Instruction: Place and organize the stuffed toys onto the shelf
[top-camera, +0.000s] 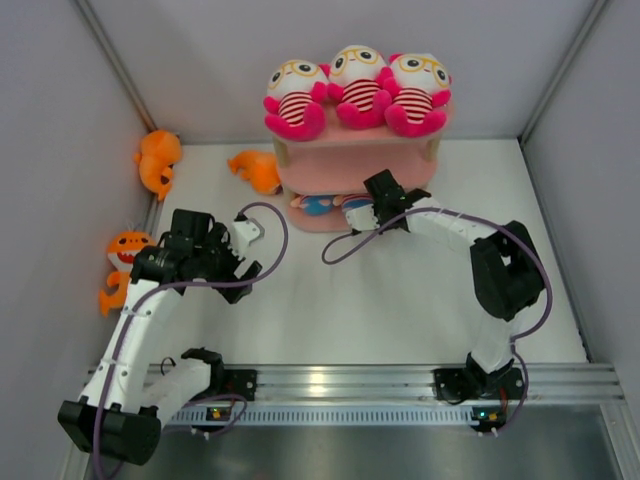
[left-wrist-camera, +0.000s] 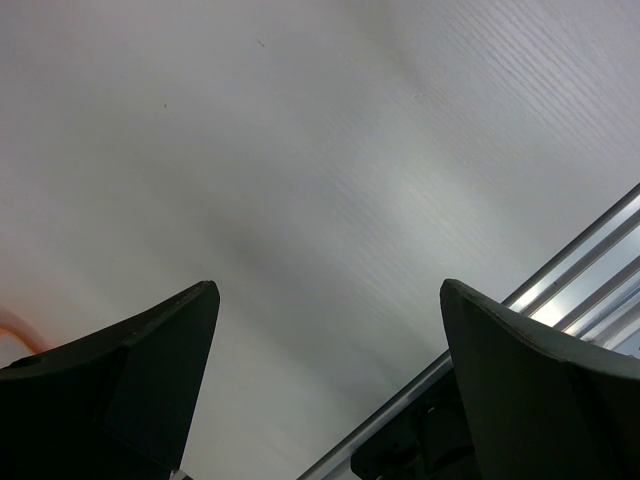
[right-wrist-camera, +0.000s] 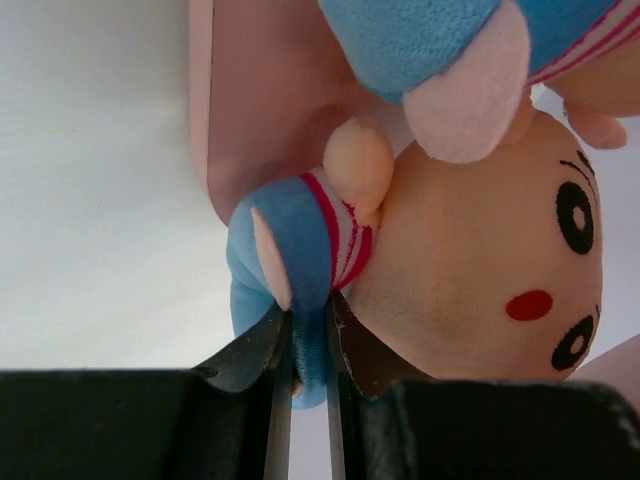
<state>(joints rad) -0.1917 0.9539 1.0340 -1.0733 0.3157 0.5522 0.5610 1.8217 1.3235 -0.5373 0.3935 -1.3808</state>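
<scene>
**Right arm pinching a doll at the bottom board, left arm hanging open**

The pink shelf (top-camera: 350, 165) is standing at the back middle of the white surface (top-camera: 400, 300). The three glasses plushes (top-camera: 358, 85) are sitting in a row on its top board, touching each other and filling it end to end.

The three orange sharks (top-camera: 158, 160) are all hanging out on the left. One is lying in the back left corner, one is lying just beside the shelf's left end, and one is leaning on the left wall (top-camera: 60, 200) near the left arm. The middle and right of the surface are lying open from the shelf down to the metal rail (top-camera: 350, 380) at the near edge.

The right gripper (top-camera: 358, 212) is reaching in at the bottom board. From above you're only getting a peek of blue there. The right wrist view is showing the real story: the fingers (right-wrist-camera: 250, 355) are squeezing together on a blue limb of a blue-bodied doll (right-wrist-camera: 470, 270). That doll is lying against the pink board, and a second doll (right-wrist-camera: 430, 40) is touching it.

The left gripper (top-camera: 255, 250) is hovering over the surface left of the shelf. Its own camera is showing its fingers (left-wrist-camera: 130, 370) spread wide apart against plain white, with a slice of rail in the corner.
</scene>
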